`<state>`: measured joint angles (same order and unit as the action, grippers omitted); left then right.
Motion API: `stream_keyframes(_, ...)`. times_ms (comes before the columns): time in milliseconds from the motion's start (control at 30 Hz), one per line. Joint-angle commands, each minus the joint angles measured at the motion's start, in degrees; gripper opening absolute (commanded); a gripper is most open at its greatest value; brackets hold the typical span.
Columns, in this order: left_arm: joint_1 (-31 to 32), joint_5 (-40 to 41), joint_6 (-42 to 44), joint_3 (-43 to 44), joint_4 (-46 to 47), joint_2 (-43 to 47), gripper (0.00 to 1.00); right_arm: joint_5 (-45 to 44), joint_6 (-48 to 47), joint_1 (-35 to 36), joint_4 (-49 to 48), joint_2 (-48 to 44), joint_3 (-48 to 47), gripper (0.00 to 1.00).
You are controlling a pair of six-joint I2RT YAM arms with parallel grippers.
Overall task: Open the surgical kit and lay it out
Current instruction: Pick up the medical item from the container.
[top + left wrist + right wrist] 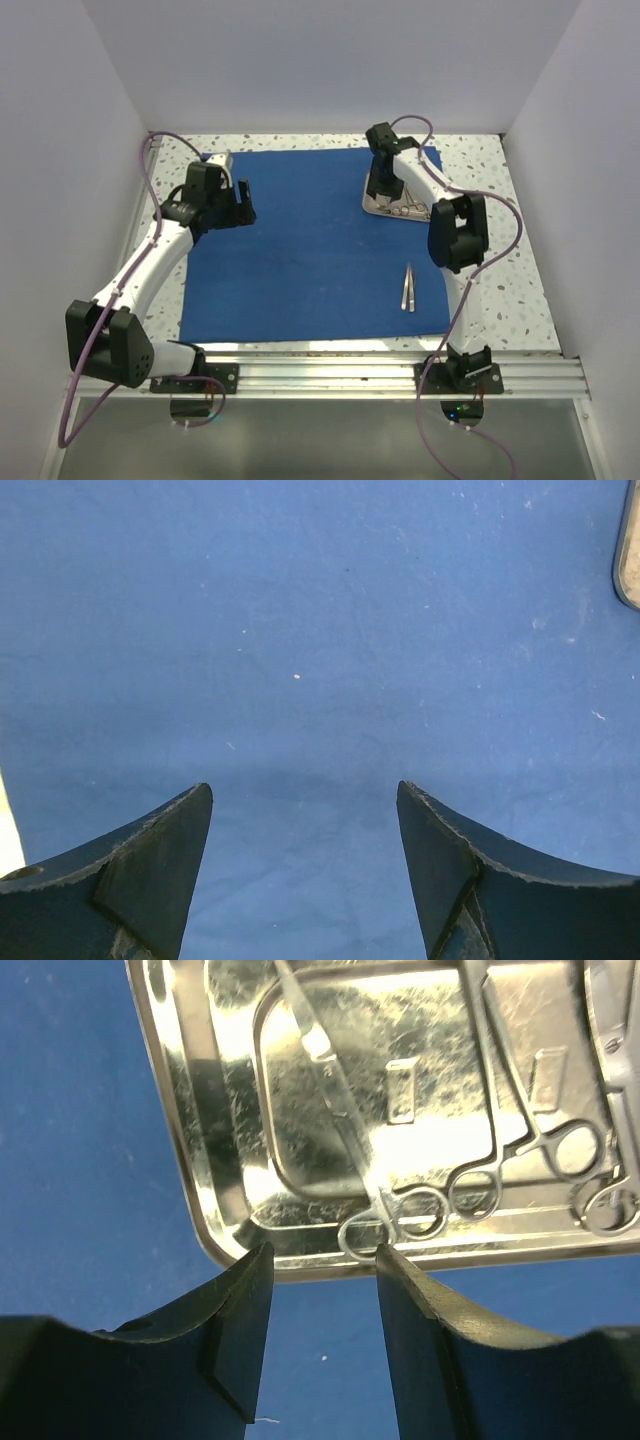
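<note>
The royal-blue cloth wrap lies spread flat on the table. A shiny steel tray sits on its far right part, holding slim scissors and ring-handled forceps. Silver tweezers lie alone on the cloth, nearer the front. My right gripper hangs over the tray; in the right wrist view it stands open at the tray's near rim, one scissor ring by its right fingertip. My left gripper is open well above bare cloth, holding nothing.
White speckled tabletop borders the cloth on all sides. White walls enclose the table on the left, right and back. An aluminium rail with both arm bases runs along the front edge. A corner of the tray shows in the left wrist view.
</note>
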<state>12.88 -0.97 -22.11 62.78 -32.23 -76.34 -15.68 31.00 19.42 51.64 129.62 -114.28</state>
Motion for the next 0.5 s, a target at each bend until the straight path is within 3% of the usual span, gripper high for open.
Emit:
stream_keyframes(0,0.12,3.25,-0.39,0.23,-0.82,1.89,0.78,-2.95,-1.56,-0.87,3.47,1.15,-7.52,0.49)
stream_keyframes(200,-0.23,4.31,0.93,1.99,-1.52,-0.30,0.78,-2.42,-1.65,-1.49,5.49,7.13,-12.72,0.48)
stream_keyframes(467,-1.19,4.23,1.45,3.13,-1.52,-2.94,0.78,-1.99,-0.68,-2.98,4.70,8.81,-10.18,0.46)
